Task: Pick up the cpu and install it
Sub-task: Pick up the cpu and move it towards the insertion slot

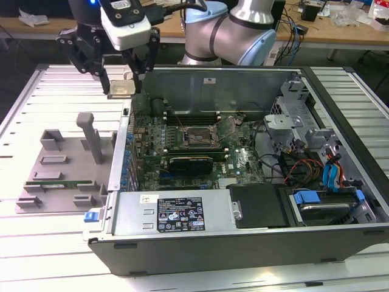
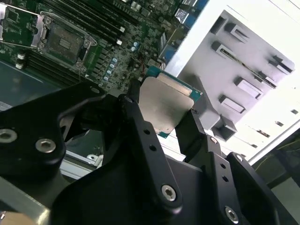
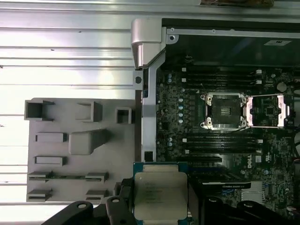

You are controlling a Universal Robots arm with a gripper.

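Note:
My gripper (image 1: 123, 87) hangs in the air above the computer case's rear corner at the exterior view's left, shut on the cpu (image 1: 121, 89). The cpu is a flat square chip with a silver top and a green rim; both wrist views show it held by its edges between the black fingers (image 2: 165, 108) (image 3: 160, 196). The open motherboard socket (image 1: 196, 136) lies inside the case, its metal load frame flipped up beside it (image 3: 222, 111) (image 2: 64, 41). The chip is off to the side of the socket and well above the board.
The open grey computer case (image 1: 200, 214) holds memory slots, cables and drive bays at the exterior view's right. A grey parts fixture (image 1: 61, 170) with an upright post and a green memory stick sits on the slatted white table, left of the case.

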